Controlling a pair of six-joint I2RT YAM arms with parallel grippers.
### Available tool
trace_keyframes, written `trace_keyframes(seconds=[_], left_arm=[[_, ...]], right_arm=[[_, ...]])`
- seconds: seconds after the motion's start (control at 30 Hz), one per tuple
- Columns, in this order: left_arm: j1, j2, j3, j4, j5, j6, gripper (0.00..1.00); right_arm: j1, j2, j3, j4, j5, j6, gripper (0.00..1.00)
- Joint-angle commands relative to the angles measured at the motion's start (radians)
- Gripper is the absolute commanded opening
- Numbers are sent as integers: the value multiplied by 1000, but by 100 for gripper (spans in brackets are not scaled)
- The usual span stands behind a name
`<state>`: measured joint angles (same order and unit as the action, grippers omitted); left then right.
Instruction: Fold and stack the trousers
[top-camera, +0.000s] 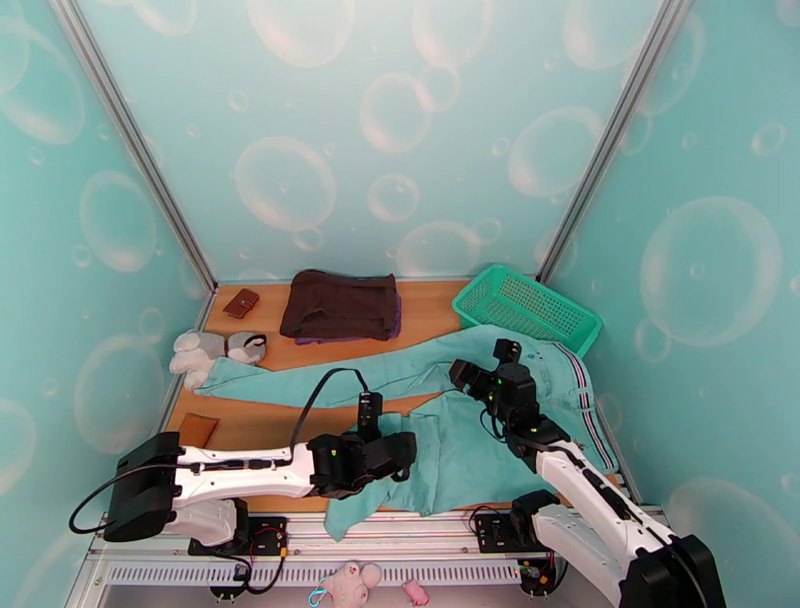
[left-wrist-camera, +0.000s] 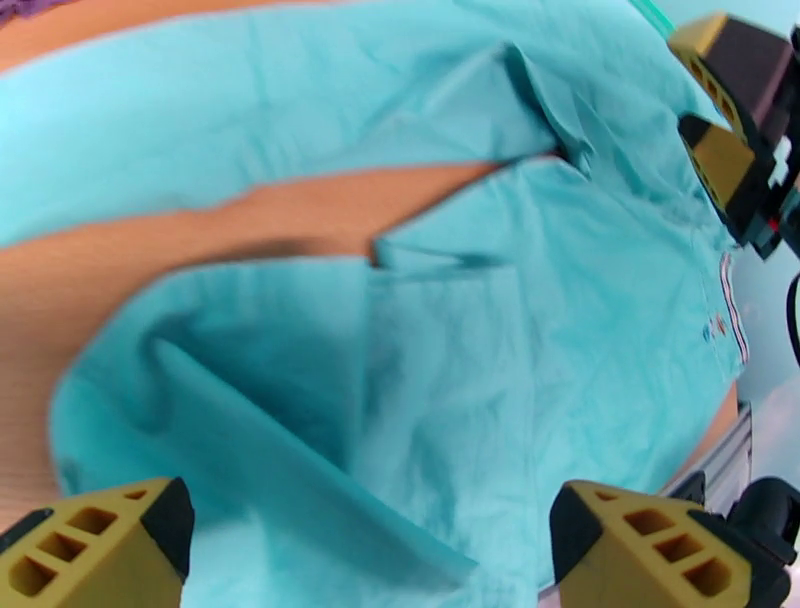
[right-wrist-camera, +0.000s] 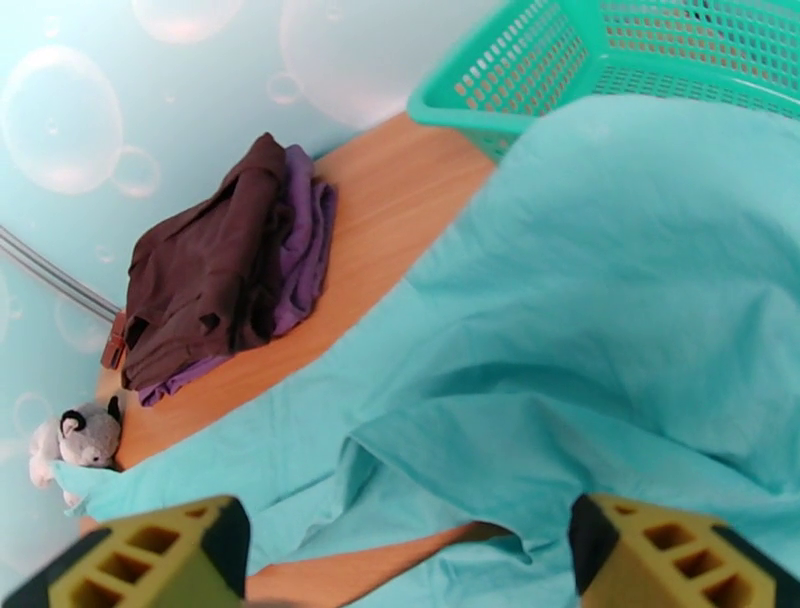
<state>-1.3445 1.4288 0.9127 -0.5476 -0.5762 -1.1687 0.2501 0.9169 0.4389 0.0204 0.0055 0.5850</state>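
The wooden table (top-camera: 430, 305) carries the largest item, the light teal trousers (top-camera: 470, 440), which spread across its near and right part. Their striped waistband (top-camera: 585, 400) runs along the right edge. One leg stretches left across the table until its hem reaches the grey and white plush toy (top-camera: 215, 350). The other leg lies crumpled toward the near edge. The left gripper (top-camera: 405, 450) hangs over that crumpled leg with its fingers wide apart and nothing between them; in the left wrist view the creased cloth (left-wrist-camera: 500, 350) lies directly below the left gripper (left-wrist-camera: 370, 540). The right gripper (top-camera: 465, 375) is over the seat of the trousers, near where the legs part, also spread wide and holding nothing. The right wrist view shows teal folds (right-wrist-camera: 620, 330) beneath it (right-wrist-camera: 405, 545). The green mesh basket (top-camera: 530, 305) stands at the far right corner with the trousers' waist end touching its near side. A folded dark brown garment (top-camera: 340, 303) rests on a purple one (right-wrist-camera: 300, 240) at the far edge, well apart from both grippers. A small brown case (top-camera: 241, 302) lies to its left. A tiny red and blue mark (left-wrist-camera: 715, 328) beside the waistband is too small to read.
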Motion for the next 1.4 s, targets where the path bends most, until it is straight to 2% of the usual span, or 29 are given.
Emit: trace_keyframes(seconds=[0.0,0.17,0.23,0.27,0.3,0.4,0.43,0.6,0.67,0.73,0.77,0.8,0.83,0.87,0.93,1.0,1.07,1.17,1.23,1.37], left_arm=[[19,-31,-101,-282,-60,-155,92],[7,-105,-281,12,108,-78,78],[8,-93,-308,53,112,-78,76],[8,-68,-296,32,93,-82,71],[8,-40,-267,-1,65,-80,60],[7,63,-121,-95,-12,-30,14],[7,109,-61,-123,-37,1,4],[-55,459,385,-301,-136,151,0],[-82,619,576,-444,-149,114,0],[-110,722,702,-513,-139,96,0],[-122,738,724,-508,-131,101,17],[-136,739,727,-492,-120,101,28],[-149,722,707,-455,-103,104,29],[-158,696,676,-412,-81,111,33],[-184,597,569,-268,-2,167,52],[-216,491,469,-143,67,226,63],[-247,392,384,-46,122,277,69],[-262,254,269,56,183,307,70],[-242,173,194,46,135,265,70],[-112,68,92,-117,-32,165,75]], right_arm=[[-7,23,-2,41,-46,-36,88],[-7,63,4,53,-80,-35,88],[-8,69,6,52,-86,-37,88],[-8,69,6,52,-85,-39,89],[-8,68,5,51,-84,-42,89],[-11,58,4,47,-67,-47,89],[-14,56,3,47,-66,-50,89],[-47,46,-4,43,-71,-51,90],[-56,39,-8,44,-78,-50,90],[-65,33,-9,38,-78,-51,90],[-67,29,-10,31,-69,-50,90],[-71,27,-11,24,-57,-51,90],[-76,26,-9,21,-54,-49,90],[-79,26,-11,22,-55,-47,90],[-84,24,-13,17,-44,-44,90],[-90,24,-13,4,-27,-39,90],[-96,20,-15,3,-14,-29,90],[-104,12,-23,15,-29,-23,91],[-107,8,-24,19,-36,-25,91],[-110,8,-28,31,-58,-23,92]])
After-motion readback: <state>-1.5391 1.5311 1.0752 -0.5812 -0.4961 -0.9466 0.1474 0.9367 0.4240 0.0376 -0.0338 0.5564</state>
